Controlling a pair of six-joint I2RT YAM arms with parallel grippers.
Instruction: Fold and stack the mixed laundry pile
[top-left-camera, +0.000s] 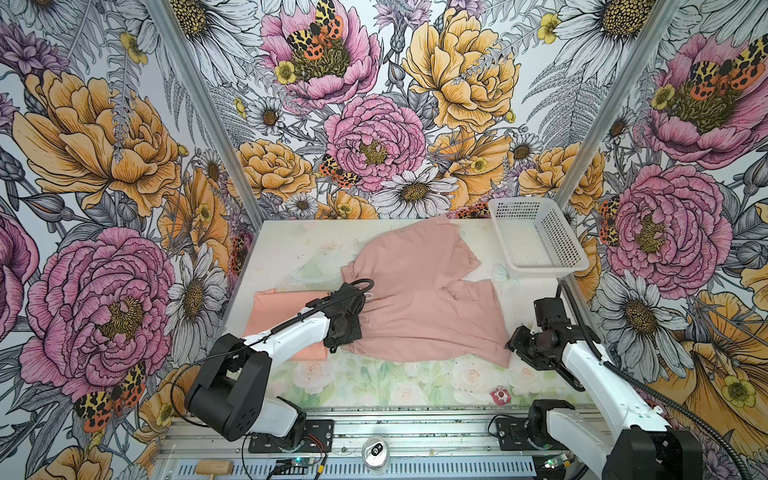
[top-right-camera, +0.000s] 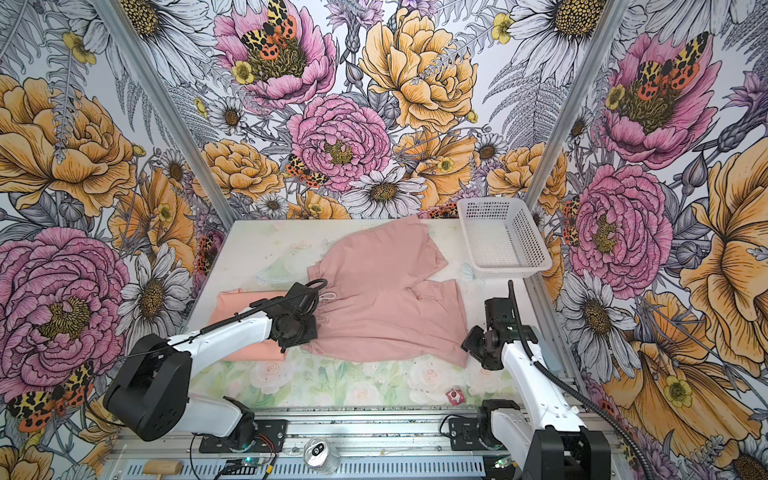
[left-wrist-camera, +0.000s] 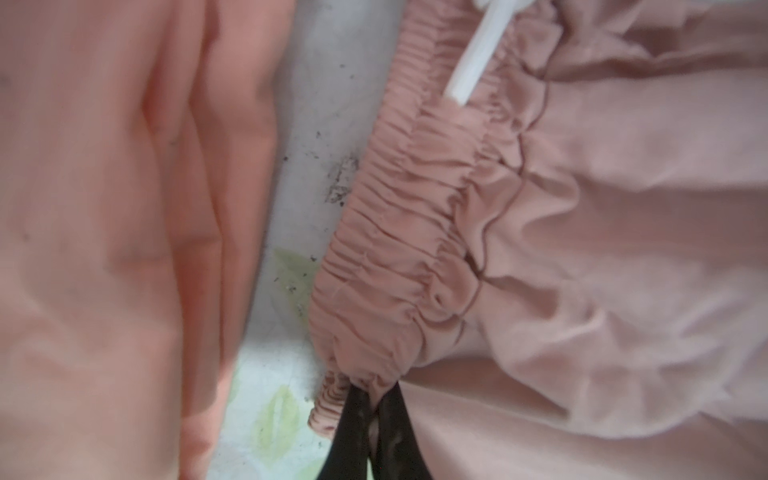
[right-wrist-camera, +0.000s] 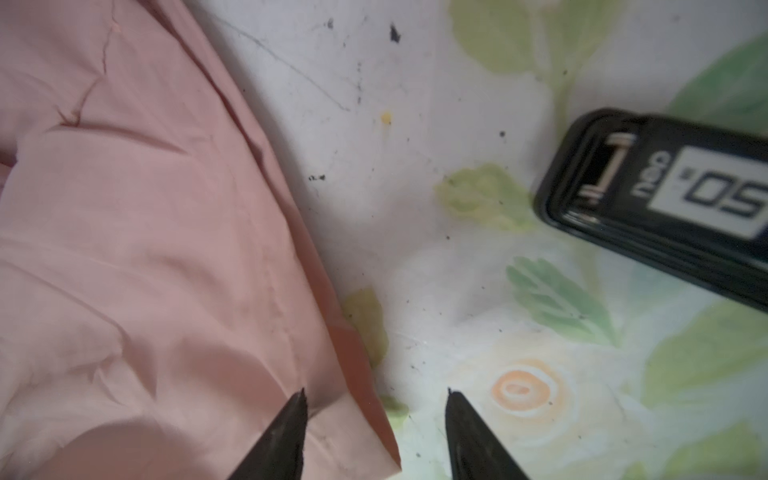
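Flattening seems the step in hand: in both top views the dusty-pink garment (top-left-camera: 415, 299) lies spread mid-worktop (top-left-camera: 374, 386), with the peach T-shirt (top-left-camera: 274, 307) just beside it. Left wrist alone shows the left fingers (left-wrist-camera: 353, 419) clamped on the gathered waistband (left-wrist-camera: 395, 257). Right wrist shows the right fingers (right-wrist-camera: 282, 436) apart astride the hem corner (right-wrist-camera: 365, 432); next, they likely must close there.

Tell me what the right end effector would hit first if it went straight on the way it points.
Most likely the hem of the dusty-pink garment: the open right end effector straddles that edge, one fingertip over fabric, the other over bare table. How far off is unclear.
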